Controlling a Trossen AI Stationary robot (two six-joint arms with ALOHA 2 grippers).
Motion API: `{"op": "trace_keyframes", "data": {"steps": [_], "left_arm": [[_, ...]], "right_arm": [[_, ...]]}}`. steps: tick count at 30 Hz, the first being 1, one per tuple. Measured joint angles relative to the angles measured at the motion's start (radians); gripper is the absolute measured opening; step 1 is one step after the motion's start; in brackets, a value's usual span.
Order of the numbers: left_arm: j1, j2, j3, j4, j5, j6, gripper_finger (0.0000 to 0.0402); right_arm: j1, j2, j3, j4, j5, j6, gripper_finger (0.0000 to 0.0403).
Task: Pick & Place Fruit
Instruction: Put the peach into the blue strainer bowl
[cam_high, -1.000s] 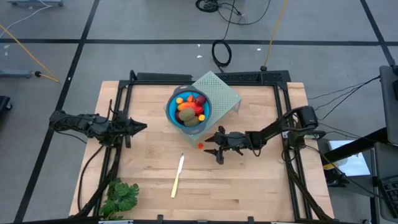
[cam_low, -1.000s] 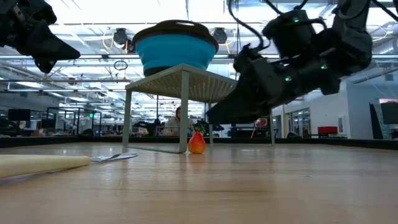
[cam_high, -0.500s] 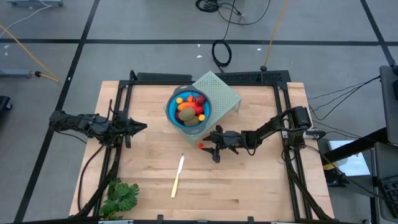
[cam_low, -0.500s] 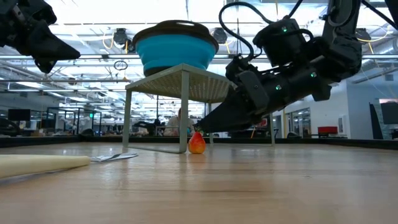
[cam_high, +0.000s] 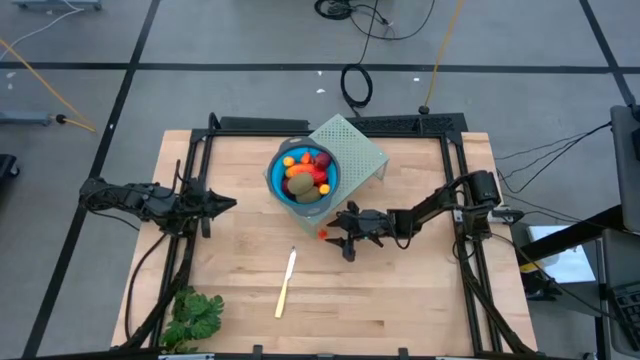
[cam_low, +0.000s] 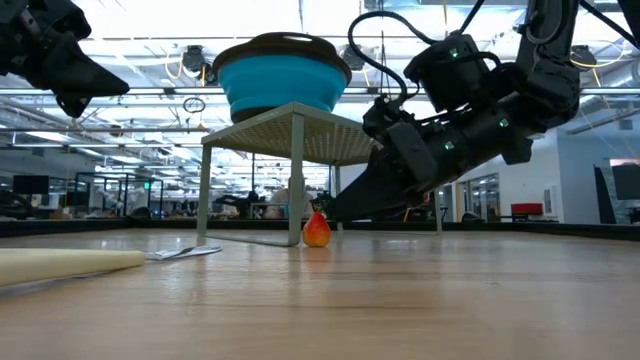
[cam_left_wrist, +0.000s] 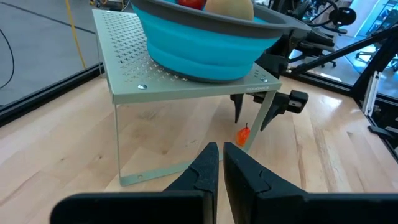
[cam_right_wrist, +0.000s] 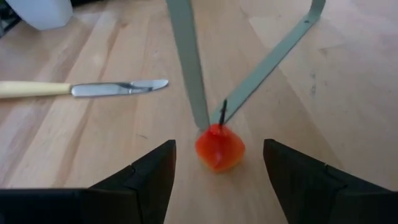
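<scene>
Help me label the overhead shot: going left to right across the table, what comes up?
Left gripper → knife → small orange-red fruit → right gripper, open beside that fruit.

Hidden, cut off, or too small to tell

From above, the small orange-red fruit (cam_high: 322, 234) is only a tiny dot, and its shape cannot be told there. The fruit in the blue bowl (cam_high: 276, 183) lie piled up, so the ones below are hidden. In the low view the bowl's wall hides all of them. The left wrist view cuts the bowl off at the edge, showing only a red piece (cam_left_wrist: 191, 3) and a tan piece (cam_left_wrist: 229, 7). The knife (cam_right_wrist: 74, 89) has its pale handle cut off in the right wrist view. The leafy green bunch (cam_high: 193, 318) runs off the table edge.
</scene>
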Motion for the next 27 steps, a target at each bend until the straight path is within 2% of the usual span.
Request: {"op": "trace_keyframes", "data": {"steps": [17, 27], "left_arm": [[0.0, 0.0, 0.0, 0.001, 0.0, -0.003, 0.0024], [0.0, 0.0, 0.0, 0.002, 0.0, -0.01, 0.0024]], "right_arm": [[0.001, 0.0, 0.0, -0.026, 0.002, -0.008, 0.0238], [0.012, -0.001, 0.047, -0.057, 0.011, -0.047, 0.0238]]}}
